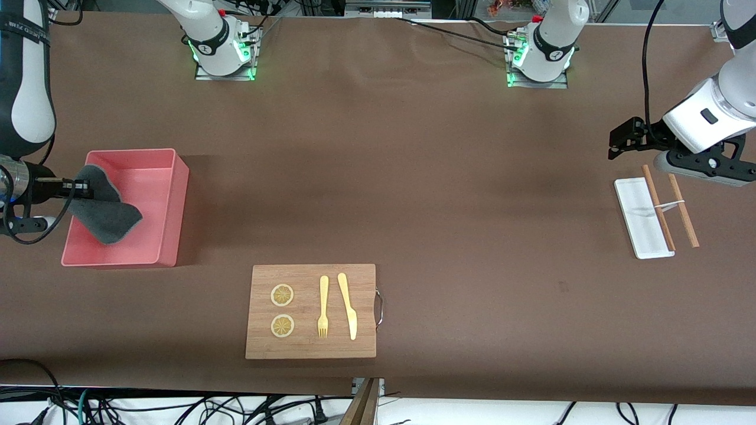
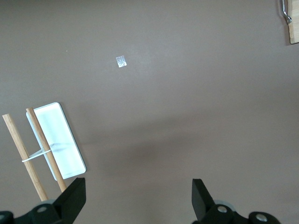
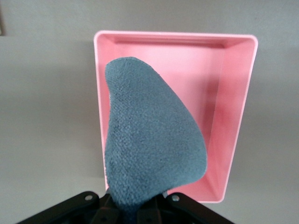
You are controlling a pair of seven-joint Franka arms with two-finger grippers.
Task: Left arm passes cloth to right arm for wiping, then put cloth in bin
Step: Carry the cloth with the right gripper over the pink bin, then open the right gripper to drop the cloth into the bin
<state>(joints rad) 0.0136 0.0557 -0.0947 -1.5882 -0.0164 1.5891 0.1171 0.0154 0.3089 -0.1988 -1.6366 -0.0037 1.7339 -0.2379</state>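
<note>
My right gripper (image 1: 82,189) is shut on the dark grey cloth (image 1: 106,209), which hangs in the air over the pink bin (image 1: 168,206) at the right arm's end of the table. In the right wrist view the cloth (image 3: 149,140) droops from the shut jaws over the bin (image 3: 233,107), whose inside shows nothing else. My left gripper (image 1: 617,141) is open and empty, held in the air over the table beside the white tray (image 1: 638,221) at the left arm's end. In the left wrist view its fingertips (image 2: 74,198) stand wide apart.
A wooden cutting board (image 1: 311,311) with two lemon slices, a yellow fork and a yellow knife lies near the front edge. A white oblong tray (image 2: 58,140) and two tied wooden sticks (image 1: 667,206) lie under the left arm.
</note>
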